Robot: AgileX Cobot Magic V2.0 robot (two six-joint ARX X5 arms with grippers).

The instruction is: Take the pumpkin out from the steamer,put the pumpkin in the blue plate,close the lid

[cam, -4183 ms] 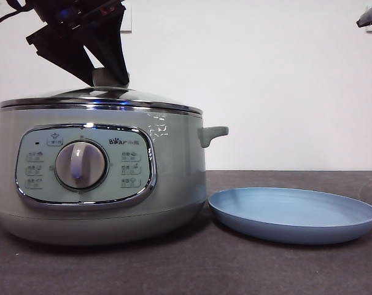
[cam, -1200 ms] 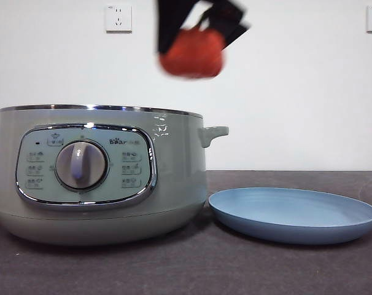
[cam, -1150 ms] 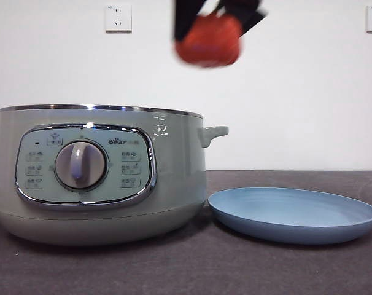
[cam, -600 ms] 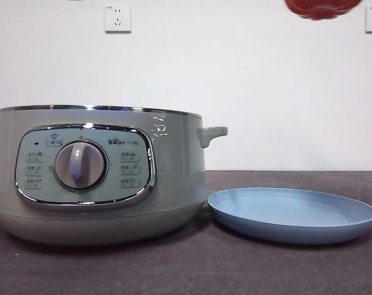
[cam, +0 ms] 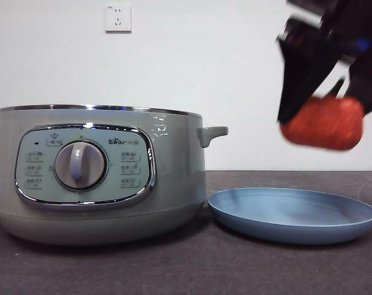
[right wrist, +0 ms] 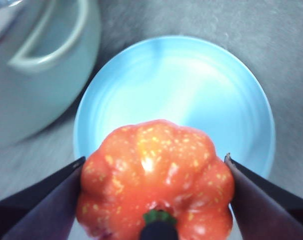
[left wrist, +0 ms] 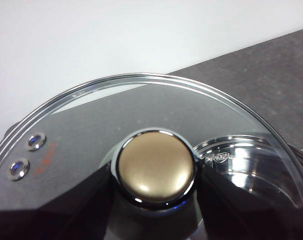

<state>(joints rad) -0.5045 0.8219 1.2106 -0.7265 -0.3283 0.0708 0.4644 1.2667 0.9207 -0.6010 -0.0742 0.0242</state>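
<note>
Right gripper (cam: 324, 114), jaws clamped on the pumpkin (cam: 322, 128), has carried it off the steamer (cam: 100, 172) and down over the blue plate (cam: 293, 215) (not yet touching). Left gripper (left wrist: 154, 172) grips the lid (left wrist: 81, 125) by its knob; the pumpkin's release comes next.

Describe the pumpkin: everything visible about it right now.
The pumpkin is small, orange-red and ribbed, speckled with pale yellow flecks, with a glossy plastic-like skin and a short dark green stem at the top. It hangs in the air, stem up, clamped on two opposite sides by the black jaws of the right tool. It sits above the blue plate, not touching it, and to the side of the steamer. In the front view it looks motion-blurred.
</note>
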